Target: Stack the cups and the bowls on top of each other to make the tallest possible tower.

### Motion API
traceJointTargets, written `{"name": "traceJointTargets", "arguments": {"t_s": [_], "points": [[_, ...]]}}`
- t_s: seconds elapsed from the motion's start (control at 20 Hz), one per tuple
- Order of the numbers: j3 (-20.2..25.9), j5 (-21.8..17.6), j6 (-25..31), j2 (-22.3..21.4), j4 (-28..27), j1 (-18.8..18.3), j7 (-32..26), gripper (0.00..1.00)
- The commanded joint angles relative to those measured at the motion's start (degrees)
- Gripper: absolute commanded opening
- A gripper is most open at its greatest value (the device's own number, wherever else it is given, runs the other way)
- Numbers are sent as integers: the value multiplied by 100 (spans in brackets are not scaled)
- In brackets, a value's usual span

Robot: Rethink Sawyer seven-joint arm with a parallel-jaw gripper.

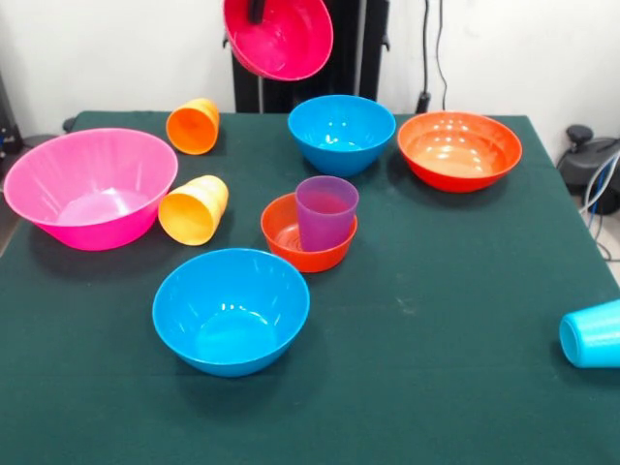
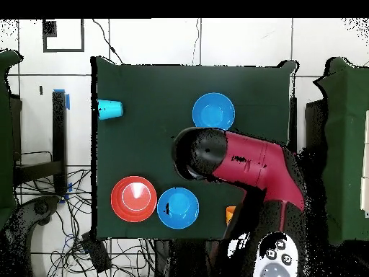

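Nearest me sat a blue bowl (image 1: 231,310), while the pincer (image 1: 257,12), clamped on the magenta bowl (image 1: 279,37), carried it aloft, needing somewhere to stack.

The front camera stood across the table (image 1: 407,387) from the robot, looked down at a slant over the green top, and sat close enough that the near edge was cut off. The overhead camera hung high above and looked straight down, taking in the whole table (image 2: 144,94) and the floor around it. Both views shared the tabletop, including the light blue cup (image 1: 591,334) (image 2: 110,109) lying at its edge.
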Motion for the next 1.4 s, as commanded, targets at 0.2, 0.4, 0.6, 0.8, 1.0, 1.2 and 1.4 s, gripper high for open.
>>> {"name": "traceJointTargets", "arguments": {"t_s": [0.2,0.4,0.6,0.8,1.0,1.2,1.4], "points": [[466,233,-391,277,502,159,413,0],[436,310,-598,392,531,238,614,0],[377,360,-790,453,591,343,775,0],[295,400,-927,537,604,478,954,0],[296,487,-1149,699,604,516,988,0],[279,556,-1376,809,648,548,942,0],[228,610,-1504,853,682,603,931,0]]}}
